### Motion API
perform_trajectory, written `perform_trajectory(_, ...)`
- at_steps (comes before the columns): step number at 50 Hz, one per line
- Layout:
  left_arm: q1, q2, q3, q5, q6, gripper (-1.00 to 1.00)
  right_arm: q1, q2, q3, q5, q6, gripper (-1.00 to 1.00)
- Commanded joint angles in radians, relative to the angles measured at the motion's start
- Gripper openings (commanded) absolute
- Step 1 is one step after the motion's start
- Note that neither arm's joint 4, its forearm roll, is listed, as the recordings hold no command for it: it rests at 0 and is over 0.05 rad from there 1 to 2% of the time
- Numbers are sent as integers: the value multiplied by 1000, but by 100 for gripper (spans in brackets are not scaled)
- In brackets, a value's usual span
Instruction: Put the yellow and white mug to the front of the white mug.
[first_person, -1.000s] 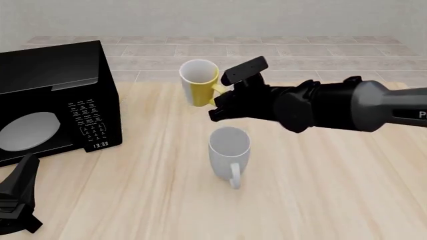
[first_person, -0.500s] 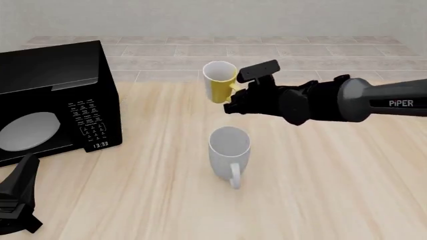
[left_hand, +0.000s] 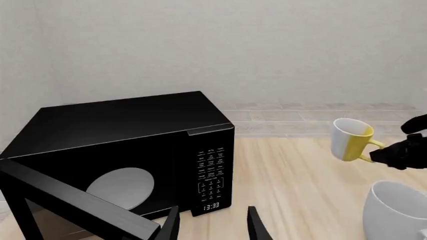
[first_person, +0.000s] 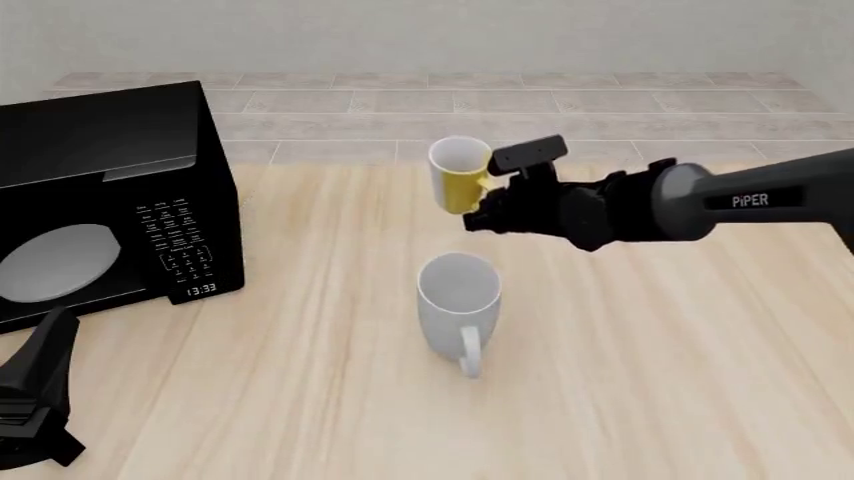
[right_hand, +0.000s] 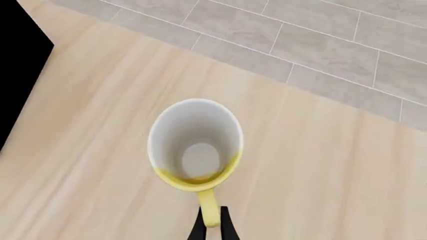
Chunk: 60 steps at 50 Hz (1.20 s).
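Nearest you, the left gripper sits low at the near left corner of the table, its fingers parted around nothing (the left wrist view shows the two tips with bare wood between them), and it is well apart from both mugs. Leave it there; your right arm is the one that matters.

Next out stands the white mug, upright near the middle of the table, handle turned toward you. Beyond it, on the far side, your right gripper holds the yellow and white mug by its handle, with the jaws pinched on the yellow loop as the right wrist view makes plain, the fingers flanking it. The mug looks to be lifted off the wood and tipped a little, its mouth leaning toward the camera side, though I can't tell its height above the table for sure.

Here is the relation to watch: the carried mug lies almost straight behind the white one, along the line running away from you, slightly to the right. If "front" means the near side, you must bring it back toward yourself past the white mug, so swing around or over rather than through.

Farthest left, the black microwave stands with its door ajar, clear of that path.
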Motion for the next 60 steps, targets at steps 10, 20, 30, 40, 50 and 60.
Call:
perform_trajectory(10, 0, 0, 0, 0, 0, 100, -24, 63, -20, -20, 4, -100)
perform_trajectory(20, 0, 0, 0, 0, 0, 100, -32, 96, -26, -32, -2, -100)
perform_trajectory(30, 0, 0, 0, 0, 0, 100, -38, 113, -24, -41, -1, -100)
perform_trajectory(40, 0, 0, 0, 0, 0, 100, -43, 131, -25, -45, -2, -100)
perform_trajectory(50, 0, 0, 0, 0, 0, 100, -42, 146, -25, -50, 6, -100)
perform_trajectory(60, 0, 0, 0, 0, 0, 100, -44, 162, -28, -56, 11, -100)
